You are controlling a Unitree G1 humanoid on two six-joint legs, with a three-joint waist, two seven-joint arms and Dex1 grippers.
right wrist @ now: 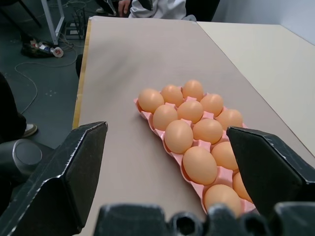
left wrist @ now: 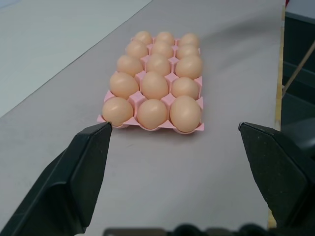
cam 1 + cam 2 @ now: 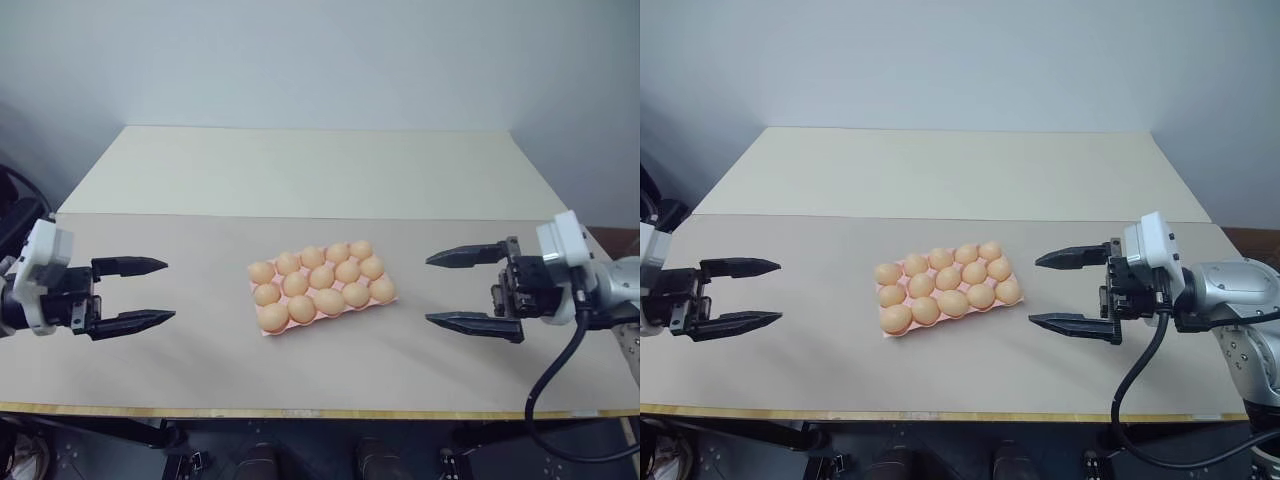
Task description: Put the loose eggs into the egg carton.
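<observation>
The egg carton lies flat on the grey surface of the bench, roughly midway across it and set at a slight angle to the near edge. It is a pink moulded tray, three cups by five. All fifteen cups are occupied by tan-orange eggs, each seated upright in its own cup; no cup stands vacant. The eggs are alike in colour and form, so those once loose cannot be told from the others. No egg lies on the bench outside the carton.

Left of the carton, well apart from it, the left gripper hangs above the bench with its two black fingers spread wide, tips toward the carton, nothing between them. The left wrist view confirms this: the carton sits ahead in the broad gap between the fingers, untouched.

Right of the carton, also well apart, the right gripper is likewise spread wide and empty, tips toward the carton.

Beyond the carton the bench changes to a paler cream section ending at a plain wall.
</observation>
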